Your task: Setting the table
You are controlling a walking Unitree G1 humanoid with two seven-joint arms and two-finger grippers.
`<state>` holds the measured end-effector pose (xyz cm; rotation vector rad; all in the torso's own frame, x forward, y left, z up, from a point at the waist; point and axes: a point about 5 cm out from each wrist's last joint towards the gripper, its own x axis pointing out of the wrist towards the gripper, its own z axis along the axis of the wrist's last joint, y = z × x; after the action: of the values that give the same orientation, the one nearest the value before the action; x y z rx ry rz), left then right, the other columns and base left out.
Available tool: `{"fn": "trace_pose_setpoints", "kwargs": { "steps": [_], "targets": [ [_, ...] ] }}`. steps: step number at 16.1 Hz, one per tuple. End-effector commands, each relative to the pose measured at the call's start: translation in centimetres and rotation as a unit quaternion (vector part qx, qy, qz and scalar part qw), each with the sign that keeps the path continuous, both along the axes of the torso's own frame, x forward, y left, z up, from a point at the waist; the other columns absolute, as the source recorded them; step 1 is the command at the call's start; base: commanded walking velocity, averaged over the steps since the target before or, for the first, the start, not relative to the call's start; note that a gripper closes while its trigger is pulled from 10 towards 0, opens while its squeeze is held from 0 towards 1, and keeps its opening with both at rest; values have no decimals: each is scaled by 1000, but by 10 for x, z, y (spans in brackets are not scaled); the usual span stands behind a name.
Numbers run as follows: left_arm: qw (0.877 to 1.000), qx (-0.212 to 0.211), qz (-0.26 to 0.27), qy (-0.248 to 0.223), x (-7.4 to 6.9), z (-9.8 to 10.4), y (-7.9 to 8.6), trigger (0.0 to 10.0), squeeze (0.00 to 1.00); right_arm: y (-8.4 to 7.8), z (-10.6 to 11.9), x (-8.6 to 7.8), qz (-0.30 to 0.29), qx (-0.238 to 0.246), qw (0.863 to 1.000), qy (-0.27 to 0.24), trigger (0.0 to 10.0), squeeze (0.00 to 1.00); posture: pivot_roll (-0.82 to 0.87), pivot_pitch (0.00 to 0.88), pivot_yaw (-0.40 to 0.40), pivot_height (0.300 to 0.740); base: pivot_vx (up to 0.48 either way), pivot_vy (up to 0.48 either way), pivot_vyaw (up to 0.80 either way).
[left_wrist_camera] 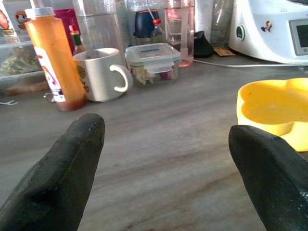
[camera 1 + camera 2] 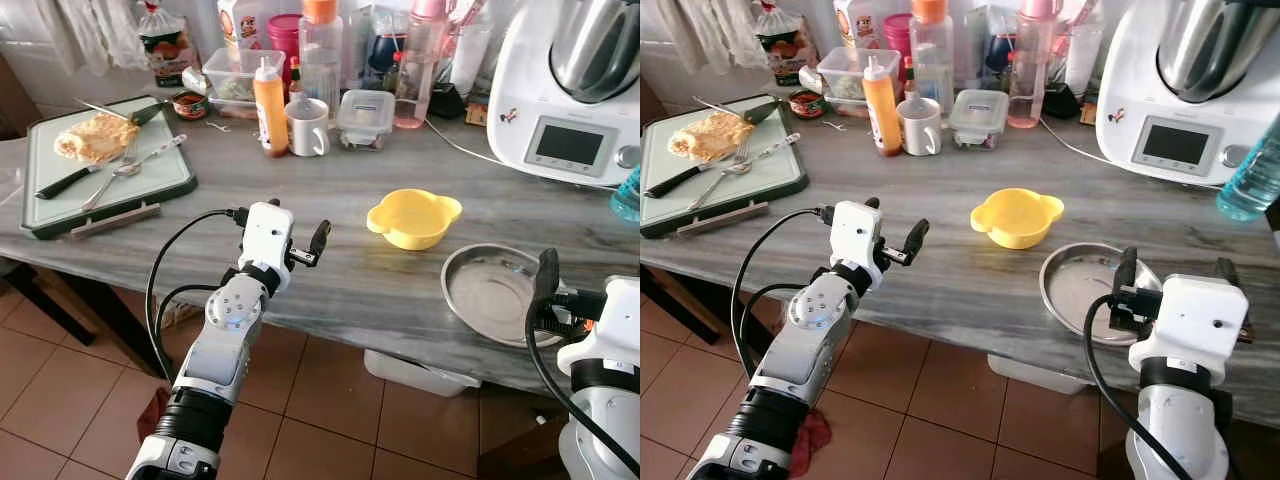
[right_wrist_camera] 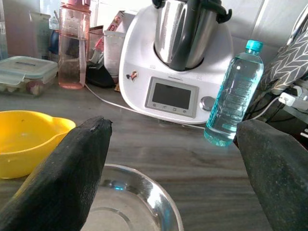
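A yellow bowl sits empty on the grey marbled counter. To its right, near the front edge, lies a shallow steel dish. My left gripper hovers open above the counter, left of the yellow bowl, with nothing between its fingers. My right gripper stands open well above the counter, one finger on each side of the view.
A green cutting board at the left carries a knife, a fork and food. Along the back stand a sauce bottle, white mug, lidded container, food processor and water bottle. Tiled floor lies below the counter edge.
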<state>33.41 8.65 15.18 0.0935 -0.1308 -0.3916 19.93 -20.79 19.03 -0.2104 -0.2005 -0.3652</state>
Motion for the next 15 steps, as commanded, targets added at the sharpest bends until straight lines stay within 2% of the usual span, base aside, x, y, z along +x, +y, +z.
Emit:
{"fn": "trace_pose_setpoints", "kwargs": {
  "steps": [1,15],
  "targets": [
    [1000,7,2,-1,1,2,-1,10000,0,-1,3,-3,-1,-1,1000,-9,10000,0,-73,90,32,740,0,0,0],
    [1000,6,2,6,0,-1,-4,10000,0,-1,2,-1,2,2,1000,-5,10000,0,-76,93,29,740,-311,0,0]
  ]
}}
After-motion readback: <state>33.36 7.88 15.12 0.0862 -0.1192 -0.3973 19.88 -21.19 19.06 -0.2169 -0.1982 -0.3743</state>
